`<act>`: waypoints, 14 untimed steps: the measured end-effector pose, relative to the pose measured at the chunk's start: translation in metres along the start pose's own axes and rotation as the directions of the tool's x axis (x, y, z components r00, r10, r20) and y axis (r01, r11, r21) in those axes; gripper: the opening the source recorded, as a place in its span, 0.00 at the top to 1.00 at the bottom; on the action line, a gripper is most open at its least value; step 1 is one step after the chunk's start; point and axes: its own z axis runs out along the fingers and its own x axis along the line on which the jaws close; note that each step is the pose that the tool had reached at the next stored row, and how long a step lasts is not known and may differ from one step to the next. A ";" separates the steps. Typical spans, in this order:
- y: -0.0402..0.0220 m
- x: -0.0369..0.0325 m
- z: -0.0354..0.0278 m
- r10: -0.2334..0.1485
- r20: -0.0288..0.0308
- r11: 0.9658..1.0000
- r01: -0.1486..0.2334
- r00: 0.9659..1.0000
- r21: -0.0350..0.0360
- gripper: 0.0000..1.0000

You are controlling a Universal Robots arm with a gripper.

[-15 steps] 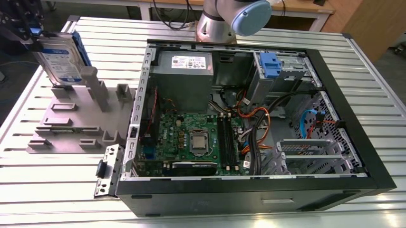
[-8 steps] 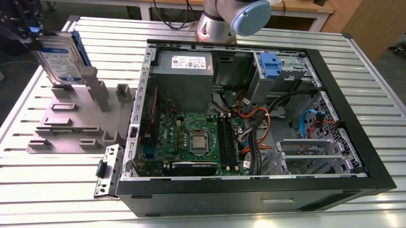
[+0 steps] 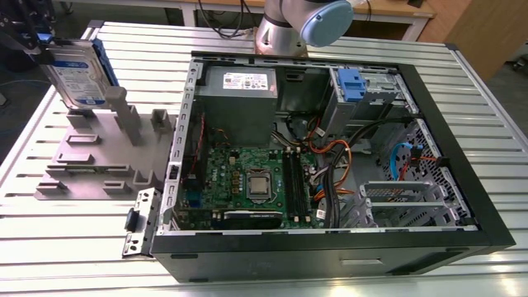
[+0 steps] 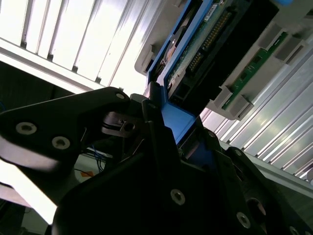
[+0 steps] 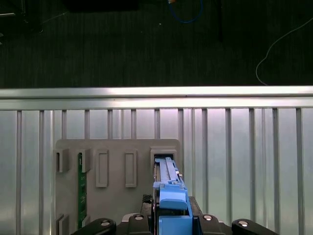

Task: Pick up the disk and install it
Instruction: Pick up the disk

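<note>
The disk (image 3: 76, 77) stands on edge in the upper left of the exterior view, leaning a little. Its silver face with the white-and-blue label is turned to the camera, and its bright blue carrier frame runs along the far edge. My pincer (image 3: 37, 40) clamps its upper end. In the first wrist view I see it edge-on, low at centre.

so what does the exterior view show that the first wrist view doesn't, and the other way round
From the exterior view: the open computer case with its motherboard and grey power supply.
From the first wrist view: dark floor beyond the table, and a thin green card standing in a rack slot.
Shared: the disk in its blue carrier, gripped by the tool, at the grey rack on that table.
</note>
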 end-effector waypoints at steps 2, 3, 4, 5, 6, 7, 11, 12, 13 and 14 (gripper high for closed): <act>0.0000 0.0000 -0.0005 0.000 0.000 1.000 0.000 1.000 0.000 0.64; 0.0000 0.0000 -0.0008 0.000 0.000 1.000 0.000 1.000 0.000 0.64; 0.0000 0.0000 -0.0011 0.000 0.000 1.000 0.000 1.000 0.000 0.64; 0.0000 0.0000 -0.0013 0.000 0.000 1.000 0.000 1.000 0.000 0.64; 0.0000 0.0000 -0.0015 0.000 0.000 1.000 0.000 1.000 0.000 0.64; 0.0000 0.0000 -0.0017 0.000 0.000 1.000 0.000 1.000 0.000 0.64; 0.0000 0.0000 -0.0025 0.000 0.000 1.000 0.000 1.000 0.000 0.64; 0.0000 0.0000 -0.0028 0.000 0.000 1.000 0.000 1.000 0.000 0.64; 0.0000 0.0000 -0.0030 0.000 0.000 1.000 0.000 1.000 0.000 0.64; 0.0000 0.0000 -0.0032 0.000 0.000 1.000 0.000 1.000 0.000 0.64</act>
